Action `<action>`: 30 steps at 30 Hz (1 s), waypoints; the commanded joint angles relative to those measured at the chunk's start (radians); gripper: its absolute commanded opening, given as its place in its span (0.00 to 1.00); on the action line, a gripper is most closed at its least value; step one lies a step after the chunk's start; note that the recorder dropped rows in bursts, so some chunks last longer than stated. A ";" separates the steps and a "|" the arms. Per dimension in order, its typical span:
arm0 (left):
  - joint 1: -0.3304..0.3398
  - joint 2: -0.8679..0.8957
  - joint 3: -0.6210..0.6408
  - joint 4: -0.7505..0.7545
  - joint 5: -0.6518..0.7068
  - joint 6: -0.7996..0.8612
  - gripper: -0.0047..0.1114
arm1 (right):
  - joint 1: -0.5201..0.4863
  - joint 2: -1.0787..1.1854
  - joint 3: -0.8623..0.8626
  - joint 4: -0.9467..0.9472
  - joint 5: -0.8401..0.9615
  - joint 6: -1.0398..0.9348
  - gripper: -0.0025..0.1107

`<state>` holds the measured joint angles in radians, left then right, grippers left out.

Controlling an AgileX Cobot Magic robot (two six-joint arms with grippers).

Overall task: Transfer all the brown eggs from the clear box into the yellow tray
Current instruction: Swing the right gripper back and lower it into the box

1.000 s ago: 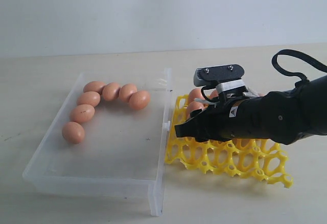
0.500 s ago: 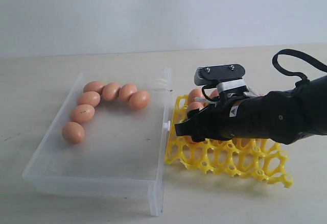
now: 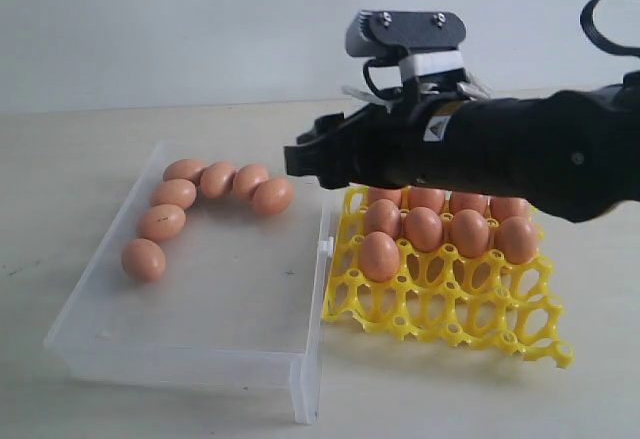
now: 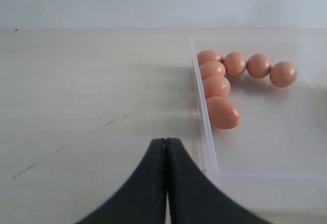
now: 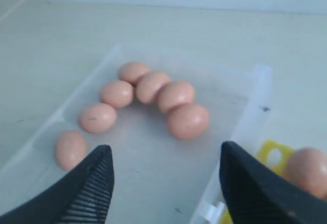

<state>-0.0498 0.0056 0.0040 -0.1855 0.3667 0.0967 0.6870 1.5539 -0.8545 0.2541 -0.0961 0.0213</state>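
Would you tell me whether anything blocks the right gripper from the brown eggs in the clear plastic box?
Nothing visible: the right gripper hangs above the clear plastic box's edge, with open air to the nearest brown egg.

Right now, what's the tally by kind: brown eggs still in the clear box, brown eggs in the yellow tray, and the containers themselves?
Brown eggs in the clear box: 7
Brown eggs in the yellow tray: 9 (back row partly hidden)
Clear box: 1
Yellow tray: 1
Total: 16 eggs and 2 containers, 18 things
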 commanded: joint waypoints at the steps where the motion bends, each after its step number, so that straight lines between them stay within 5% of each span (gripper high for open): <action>1: 0.001 -0.006 -0.004 -0.002 -0.004 0.002 0.04 | 0.064 0.005 -0.108 -0.001 0.090 -0.059 0.51; 17: 0.001 -0.006 -0.004 -0.002 -0.004 0.002 0.04 | 0.115 0.548 -0.963 0.028 0.891 -0.260 0.51; 30: 0.001 -0.006 -0.004 -0.002 -0.004 0.002 0.04 | 0.127 0.887 -1.343 0.174 1.074 -0.456 0.51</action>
<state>-0.0498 0.0056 0.0040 -0.1855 0.3667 0.0967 0.8125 2.4112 -2.1590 0.3722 0.9458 -0.3919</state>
